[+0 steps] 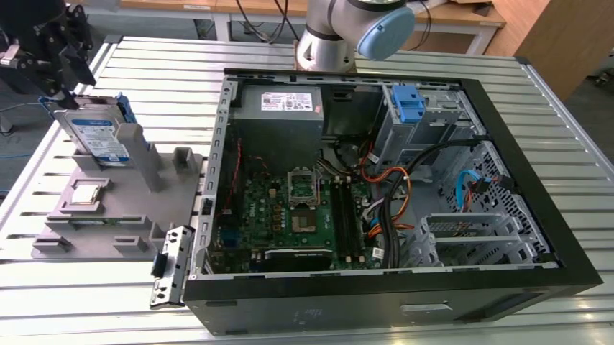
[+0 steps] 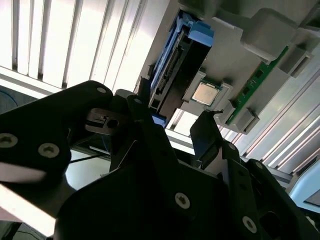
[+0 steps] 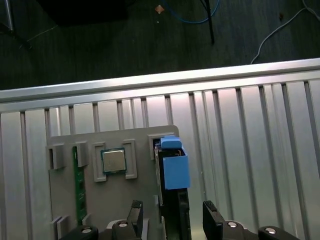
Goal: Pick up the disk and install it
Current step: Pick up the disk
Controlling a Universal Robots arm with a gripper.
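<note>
First wrist view shows the gripper point(image 3: 172, 219) apart, its black fingers point(image 3: 212, 220) straddling the upright disk point(image 3: 175, 170) with a gap on each side, not clamped. Exterior view: the flat silver-grey disk, with blue plastic rails and a white-and-blue label, stands slotted in a grey moulded holder point(image 1: 96, 215) on the ribbed metal surface point(image 1: 287, 61), left of the open black case point(image 1: 317, 313).

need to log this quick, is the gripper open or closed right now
gripper: open, one finger on each side of the upright disk, with a gap on both sides.
</note>
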